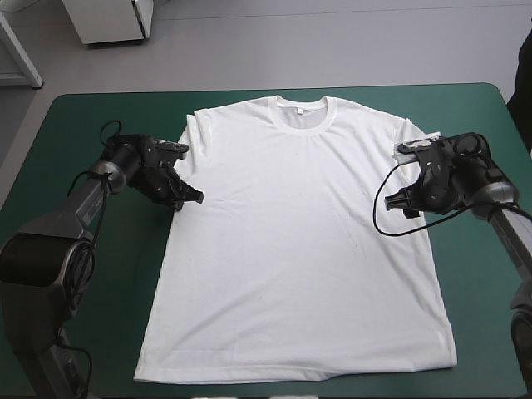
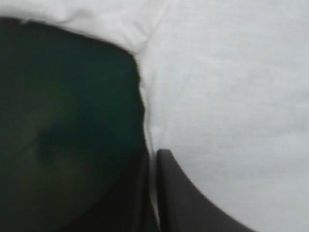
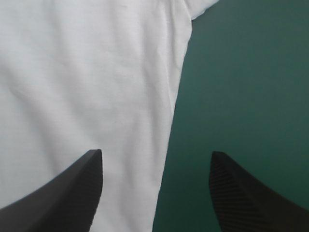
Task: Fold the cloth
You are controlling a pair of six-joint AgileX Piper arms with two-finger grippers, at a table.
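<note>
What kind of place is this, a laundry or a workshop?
Probably a robot test bench rather than a laundry: two arms, with the left gripper and the right gripper, work at a teal-green table holding only one white T-shirt, spread flat.

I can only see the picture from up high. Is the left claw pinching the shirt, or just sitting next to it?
Observer: It's pinching. In its wrist view the left gripper is all but shut, with a thin sliver of the T-shirt side edge between its black fingers.
Operator: And the other claw?
Observer: The right gripper is open. One finger is over the shirt and the other is over the teal-green cover, with the shirt's edge running between them.
</note>
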